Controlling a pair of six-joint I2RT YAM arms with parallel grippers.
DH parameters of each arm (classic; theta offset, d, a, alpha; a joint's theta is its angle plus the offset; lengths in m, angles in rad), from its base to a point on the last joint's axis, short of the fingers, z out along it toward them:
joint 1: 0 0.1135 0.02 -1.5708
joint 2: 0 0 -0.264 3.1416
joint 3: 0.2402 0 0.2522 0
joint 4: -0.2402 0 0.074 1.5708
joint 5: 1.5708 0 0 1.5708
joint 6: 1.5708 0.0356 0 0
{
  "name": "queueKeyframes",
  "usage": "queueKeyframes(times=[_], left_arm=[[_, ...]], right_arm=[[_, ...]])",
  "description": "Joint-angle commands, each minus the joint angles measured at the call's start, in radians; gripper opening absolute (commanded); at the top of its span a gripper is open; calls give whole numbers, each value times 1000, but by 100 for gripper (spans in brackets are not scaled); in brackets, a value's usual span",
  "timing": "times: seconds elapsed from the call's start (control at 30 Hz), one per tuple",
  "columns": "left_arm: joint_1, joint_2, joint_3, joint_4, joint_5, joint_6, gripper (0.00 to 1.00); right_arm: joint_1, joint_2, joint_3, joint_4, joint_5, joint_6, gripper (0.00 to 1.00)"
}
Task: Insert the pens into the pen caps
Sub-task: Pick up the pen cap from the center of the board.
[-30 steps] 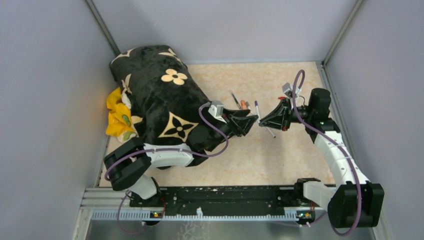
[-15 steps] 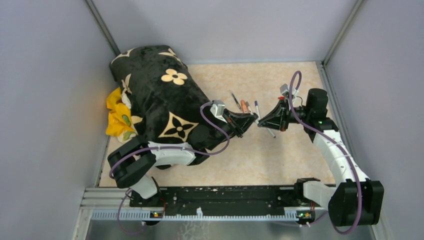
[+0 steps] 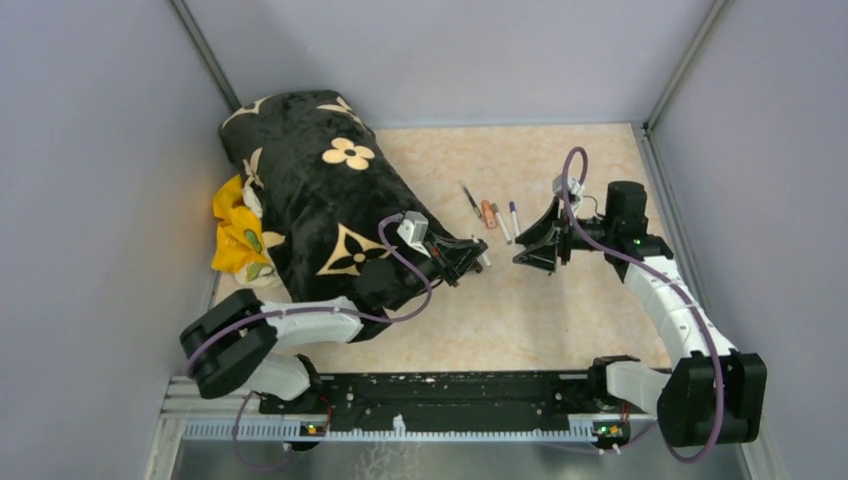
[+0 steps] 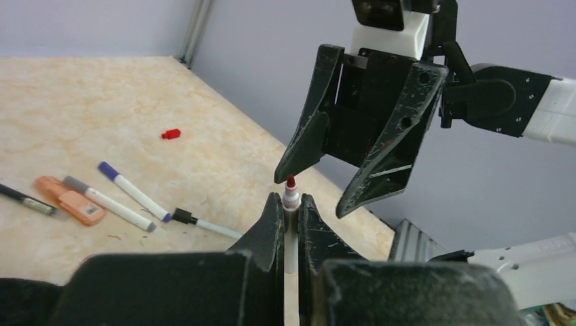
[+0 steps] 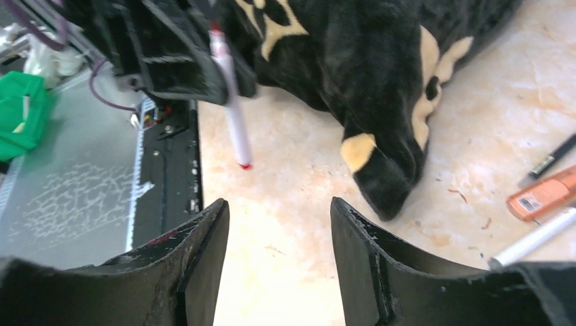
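Plain grey walls [image 3: 450, 50] are enclosing a beige marbled tabletop [image 3: 520, 310] on three sides, metal posts [image 3: 205, 50] are rising at its far corners, and even light is falling.

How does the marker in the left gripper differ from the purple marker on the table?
The held marker is clamped in the left gripper; the purple marker lies on the table. The held marker shows a bare red tip; the purple marker is capped. Both have white barrels.

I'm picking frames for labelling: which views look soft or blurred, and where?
Top external: evenly lit, sharp, faint shadows. Left wrist: left end effector blurred near the lens, red-tipped marker tip crisp. Right wrist: right end effector and that marker both soft.
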Motion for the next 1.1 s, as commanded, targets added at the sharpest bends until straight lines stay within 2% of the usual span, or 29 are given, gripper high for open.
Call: queueKeyframes(times=[0.0,0.1,0.2,0.33,0.47,0.6,0.77,0.9,1.0,1.07], left_arm=[[0,-160,-26,-308,13,120,0],[0,-285,-32,-513,-9,194,0],[0,-377,-59,-640,-64,254,0],[1,-462,-126,-666,-101,280,0],[1,-494,-193,-610,-92,270,0],[1,-518,-222,-595,-89,265,0],[2,-549,-255,-572,-96,259,0],[1,-568,-273,-560,-110,252,0],[1,-567,-276,-555,-118,248,0],[1,-561,-273,-554,-122,248,0]], right_arm=[[0,27,64,-108,147,-172,56],[0,64,84,-127,290,-213,57],[-1,121,129,-131,459,-218,59],[-1,223,223,-151,661,-261,60],[-1,361,372,-213,824,-365,61],[-10,567,595,-404,897,-559,64],[-40,829,884,-714,910,-869,60],[-60,875,946,-771,891,-1189,62],[-88,924,1026,-807,932,-1337,62],[-89,976,1086,-825,969,-1372,61]])
